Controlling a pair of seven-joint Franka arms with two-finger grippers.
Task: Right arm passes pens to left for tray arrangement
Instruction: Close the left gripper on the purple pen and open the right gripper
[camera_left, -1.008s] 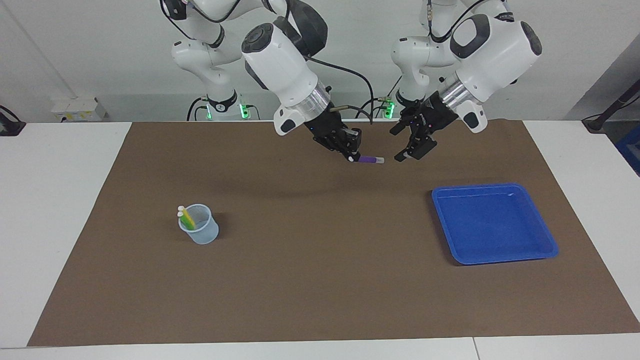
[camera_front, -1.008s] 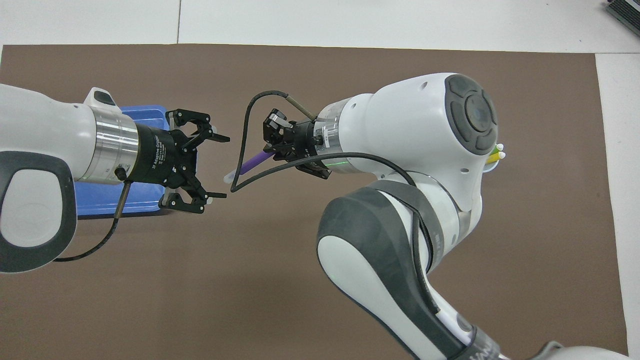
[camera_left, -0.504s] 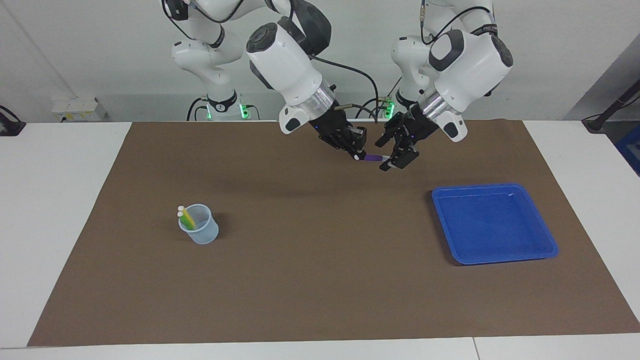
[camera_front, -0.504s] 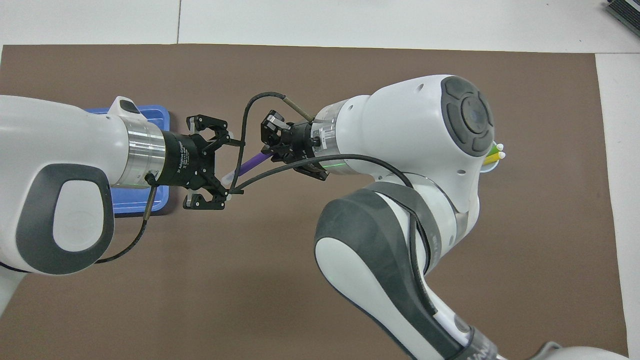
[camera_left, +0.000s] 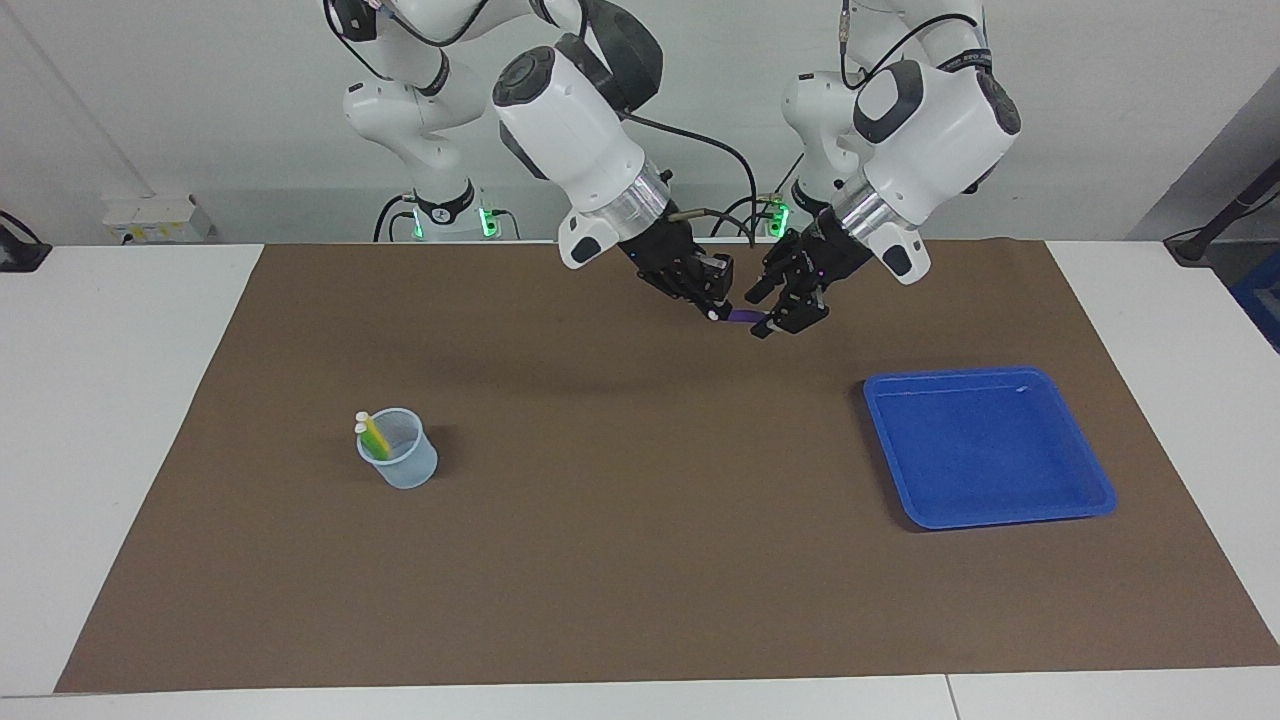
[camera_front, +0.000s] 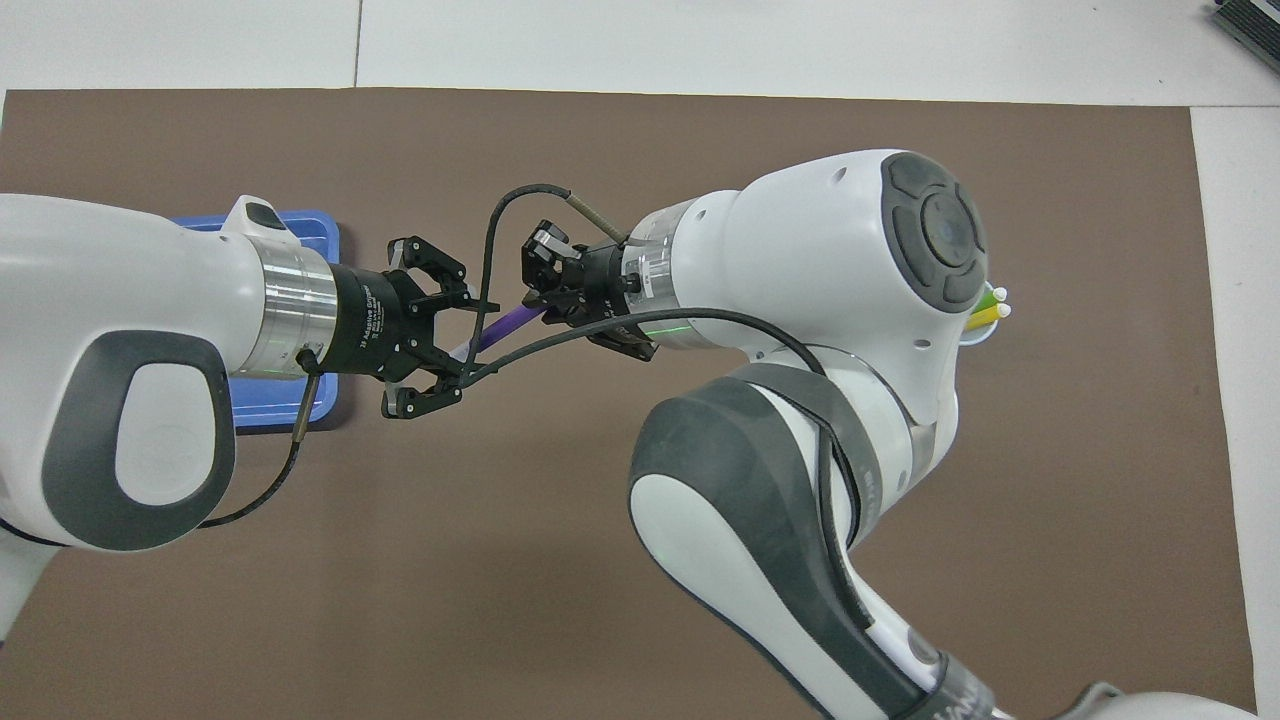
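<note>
Left hand (camera_left: 766, 324) closed in; purple pen (camera_left: 741, 316) between its fingers.

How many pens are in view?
3: the purple pen held in the air between the right gripper and left gripper; green pen and yellow pen in the cup.

The arms (camera_left: 580, 130) wear glossy white plastic shells with polished metal wrist rings. The mat (camera_left: 640, 560) looks matt brown, like paper. The tray (camera_left: 1095, 505) is shiny blue plastic, the cup (camera_left: 405, 470) translucent plastic. The table (camera_left: 110, 400) is smooth white.
</note>
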